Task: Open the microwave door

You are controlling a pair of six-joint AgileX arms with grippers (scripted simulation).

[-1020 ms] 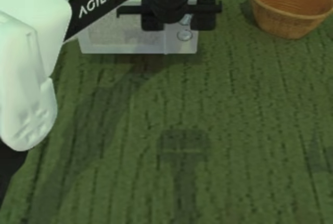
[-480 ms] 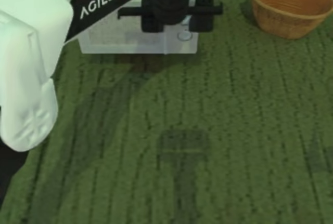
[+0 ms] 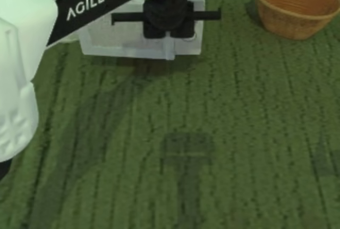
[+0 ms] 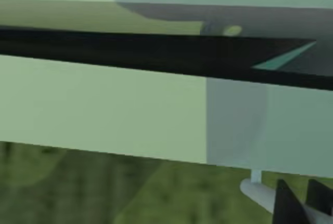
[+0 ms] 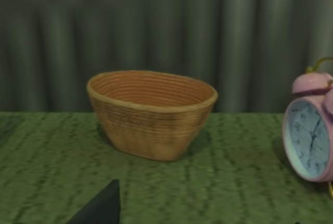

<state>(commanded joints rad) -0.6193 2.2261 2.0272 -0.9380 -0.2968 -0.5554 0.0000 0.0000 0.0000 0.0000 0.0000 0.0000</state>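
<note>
The white microwave (image 3: 101, 40) stands at the back of the table, left of centre. Its door (image 3: 122, 47) faces the front, and the slim white handle bar (image 3: 169, 53) sticks out at the door's right edge. My left gripper (image 3: 169, 30) hangs over that edge, its black fingers (image 3: 154, 27) drawn close together. In the left wrist view the two dark fingers (image 4: 289, 206) sit on either side of the handle bar (image 4: 257, 193), below the white door panel (image 4: 104, 109). The right arm is outside the top view. One finger (image 5: 101, 206) of my right gripper (image 5: 200, 220) shows, with green mat beside it.
A woven wicker basket (image 3: 295, 6) stands at the back right and fills the middle of the right wrist view (image 5: 151, 112). Beside it there is a pink alarm clock (image 5: 312, 135). A green mat (image 3: 212, 133) covers the table, and the left arm's white body lies over the table's left side.
The left gripper's fingers have drawn in from a wide spread to a narrow grip at the handle. The left arm has shifted a little to the left.
</note>
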